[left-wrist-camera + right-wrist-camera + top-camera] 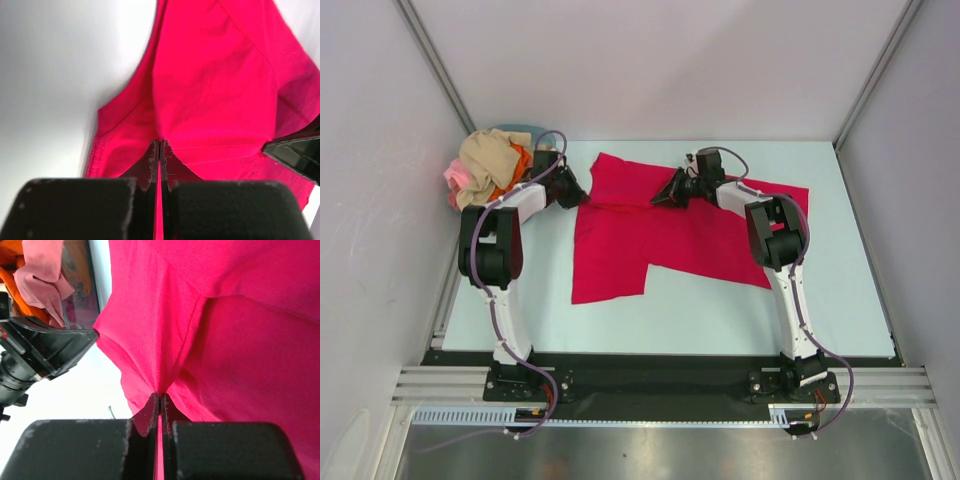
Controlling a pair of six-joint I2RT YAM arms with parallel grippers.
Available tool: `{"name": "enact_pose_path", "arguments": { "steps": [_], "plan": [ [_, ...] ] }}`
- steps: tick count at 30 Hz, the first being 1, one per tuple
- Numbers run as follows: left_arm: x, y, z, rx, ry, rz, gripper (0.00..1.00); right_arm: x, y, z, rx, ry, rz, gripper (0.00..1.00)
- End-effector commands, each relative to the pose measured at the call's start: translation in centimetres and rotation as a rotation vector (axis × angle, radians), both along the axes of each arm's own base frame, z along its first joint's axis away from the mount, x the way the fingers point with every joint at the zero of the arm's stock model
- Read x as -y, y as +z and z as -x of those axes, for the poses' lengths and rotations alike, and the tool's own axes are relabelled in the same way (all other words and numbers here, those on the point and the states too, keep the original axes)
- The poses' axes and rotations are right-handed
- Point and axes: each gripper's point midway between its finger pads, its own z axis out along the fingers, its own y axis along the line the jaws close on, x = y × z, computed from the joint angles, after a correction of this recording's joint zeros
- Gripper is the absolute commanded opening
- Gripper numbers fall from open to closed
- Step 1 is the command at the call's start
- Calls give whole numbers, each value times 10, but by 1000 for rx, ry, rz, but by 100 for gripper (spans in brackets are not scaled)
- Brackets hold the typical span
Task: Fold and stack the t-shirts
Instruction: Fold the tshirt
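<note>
The crimson-red t-shirt [660, 240] lies spread on the pale table in the top view. My left gripper [578, 192] is shut on its left upper edge; the left wrist view shows the red cloth [210, 90] pinched between the closed jaws. My right gripper [665, 193] is shut on the shirt near its upper middle, and the right wrist view shows the cloth [225, 330] gathered into the closed jaws. A heap of beige, pink and orange t-shirts [485, 168] sits at the far left corner.
A light-blue round tub [520, 132] shows behind the heap of shirts. White walls enclose the table on three sides. The left gripper's body [45, 347] shows in the right wrist view, close to the pink shirt [45, 275].
</note>
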Motion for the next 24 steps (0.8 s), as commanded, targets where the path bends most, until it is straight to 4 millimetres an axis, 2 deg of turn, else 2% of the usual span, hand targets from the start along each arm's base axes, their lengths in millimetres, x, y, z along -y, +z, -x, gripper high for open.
{"name": "enact_pose_path", "arguments": {
  "steps": [1,2,8,19,24],
  "plan": [
    [-4,22,2,46,2,-9,0,5,48,-5,75,4,-49,0],
    [-4,21,6,44,0,-7,0,4,53,-9,103,7,-62,0],
    [2,21,17,49,2,13,0,5,50,-9,96,15,-67,0],
    [1,15,19,36,9,3,0,3,38,-7,75,28,-59,0],
    [-1,13,19,36,10,-9,0,5,42,-6,67,27,-49,0]
  ]
}}
